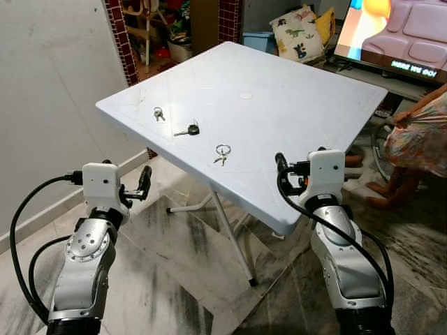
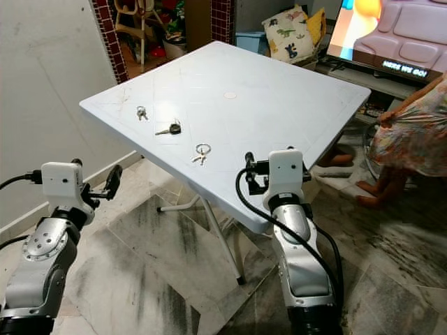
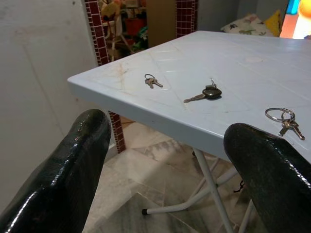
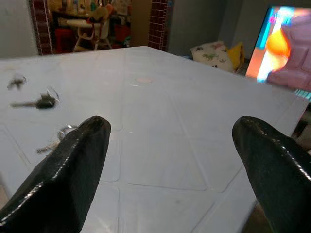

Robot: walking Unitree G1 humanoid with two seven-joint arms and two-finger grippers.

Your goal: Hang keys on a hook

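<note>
Here we stand before a white folding surface [image 1: 279, 105] with three sets of keys lying along its near-left edge. Closest to the left corner lies a small key pair [image 1: 158, 113], beside it toward the middle a black-headed key [image 1: 188, 130], and further along the same edge a ringed key bunch [image 1: 222, 154], which sits nearest to the front edge. Our left pincer [image 1: 144, 183] is held off the surface, above and outside its left edge, over the marble floor [image 1: 181, 244]; its two black fingers [image 3: 73, 165] are spread wide and grip nothing, and through its wrist view we look down and across at all three key sets, well apart from the fingertips. Our right pincer [image 1: 281, 166] sits at the front edge of the surface, its fingers [image 4: 73, 165] likewise spread wide with nothing between them; the ringed key bunch lies near it, to its left on the surface, not touching. Beyond the far right corner we see a lit television screen [image 1: 394, 31] and a cushion [image 1: 299, 33], and a person in a patterned dress [image 1: 419, 136] stands beside the right edge.
</note>
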